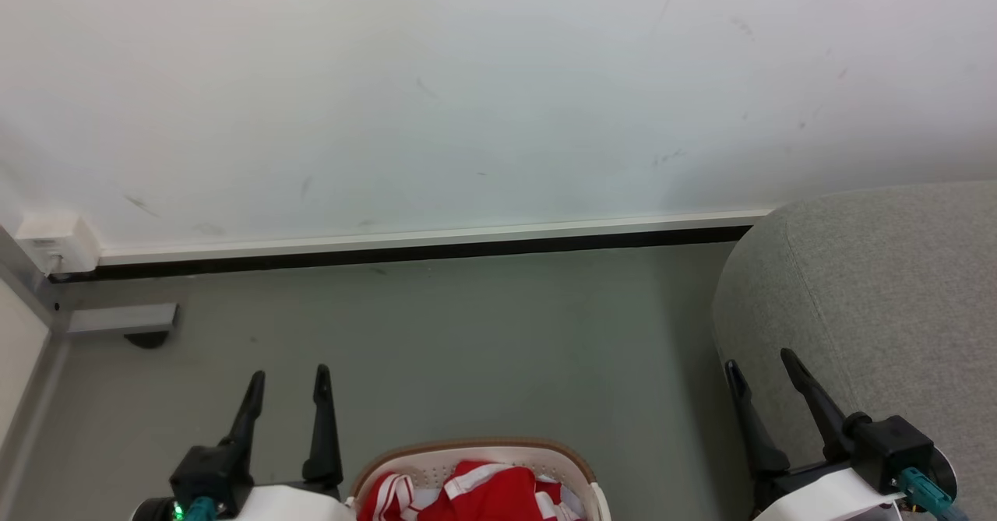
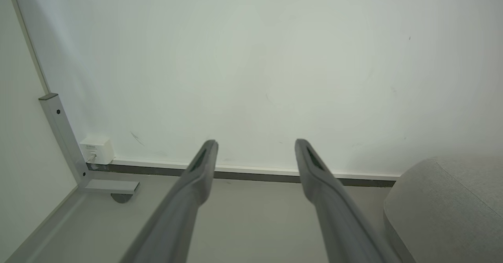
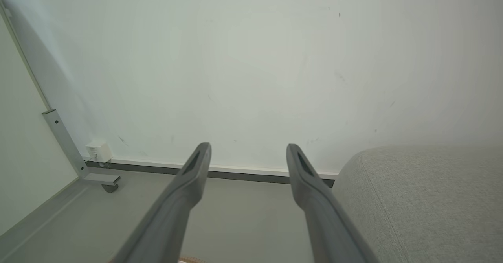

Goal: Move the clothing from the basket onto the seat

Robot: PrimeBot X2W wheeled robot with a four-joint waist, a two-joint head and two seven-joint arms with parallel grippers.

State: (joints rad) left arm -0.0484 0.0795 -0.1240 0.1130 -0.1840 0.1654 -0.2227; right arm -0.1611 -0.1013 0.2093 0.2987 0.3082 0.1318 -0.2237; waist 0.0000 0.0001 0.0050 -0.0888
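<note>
Left gripper (image 1: 288, 377) is held level, fingers spread wide; right gripper (image 1: 759, 361) likewise, empty.

surface: smooth grey-green floor (image 1: 483, 334), matt, with faint scuffs. standing on it: an oval white perforated plastic basket with a brown rim (image 1: 475, 443), cut off by the head view's lower edge. right of the basket, apart from it: a large grey woven-fabric upholstered seat (image 1: 880, 295) with a rounded corner. beyond the basket to its left, well apart, at the wall: a flat grey metal foot bar (image 1: 121, 320) on a dark round pad (image 1: 148, 341). beyond the basket, a dark skirting strip (image 1: 405, 255) bounds the floor.
</note>
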